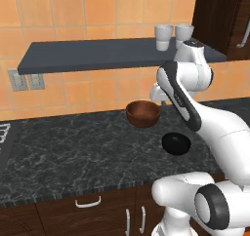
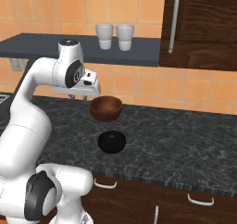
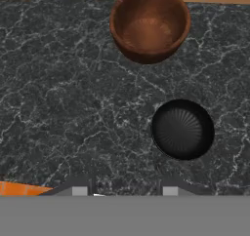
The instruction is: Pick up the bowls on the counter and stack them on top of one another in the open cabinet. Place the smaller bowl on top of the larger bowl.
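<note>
Black smaller bowl (image 3: 182,129) sits nearest, mid-desk (image 3: 58,93); brown larger bowl (image 3: 150,24) behind it, toward desk's back edge. Gripper (image 3: 125,190) hovers above, jaws partly spread, holding nothing. Advice: centre over the brown rim, descend squarely, pinch one wall.

White glossy arm (image 1: 215,123), dark joint bands, rounded segs.

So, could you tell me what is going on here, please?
The white arm's gripper hangs above the counter, holding nothing. Both bowls sit on the counter: the brown bowl farther back, the black bowl nearer the front edge. The shelf carries two pale cups and no bowl yet.
</note>
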Motion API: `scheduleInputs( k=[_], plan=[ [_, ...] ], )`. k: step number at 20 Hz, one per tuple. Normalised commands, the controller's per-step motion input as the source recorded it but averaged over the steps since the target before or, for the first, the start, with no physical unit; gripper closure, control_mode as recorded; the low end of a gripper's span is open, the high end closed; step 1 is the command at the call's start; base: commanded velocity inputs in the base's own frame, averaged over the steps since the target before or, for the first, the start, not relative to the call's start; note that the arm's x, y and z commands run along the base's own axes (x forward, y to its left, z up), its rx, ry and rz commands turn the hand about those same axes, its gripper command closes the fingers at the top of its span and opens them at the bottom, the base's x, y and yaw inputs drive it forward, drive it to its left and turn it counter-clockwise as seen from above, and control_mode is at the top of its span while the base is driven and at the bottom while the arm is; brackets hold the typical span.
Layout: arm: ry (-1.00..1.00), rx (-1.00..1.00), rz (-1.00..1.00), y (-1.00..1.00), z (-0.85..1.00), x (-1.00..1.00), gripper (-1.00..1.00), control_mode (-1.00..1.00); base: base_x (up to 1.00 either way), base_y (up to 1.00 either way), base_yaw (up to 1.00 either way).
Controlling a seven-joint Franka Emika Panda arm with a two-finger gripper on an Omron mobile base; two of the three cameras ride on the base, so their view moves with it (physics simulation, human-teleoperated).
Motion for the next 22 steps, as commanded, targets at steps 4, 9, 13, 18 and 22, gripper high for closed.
scheduleInputs(
  k=[4, 9, 13, 18, 22],
  plan=[
    [-0.04, 0.06, -0.11, -0.34, -0.08, -0.34, -1.0, -1.0, 0.0, 0.0, 0.0],
    [-0.04, 0.12, -0.13, -0.94, -0.52, -0.31, -1.0, -1.0, 0.0, 0.0, 0.0],
    [0.09, 0.19, -0.15, -1.0, -0.88, -0.18, -1.0, -1.0, 0.0, 0.0, 0.0],
    [0.23, 0.07, -0.09, -0.78, -0.84, 0.14, -1.0, -1.0, 0.0, 0.0, 0.0],
    [0.29, 0.0, -0.07, -0.19, -0.67, 0.45, -1.0, -1.0, 0.0, 0.0, 0.0]
  ],
)
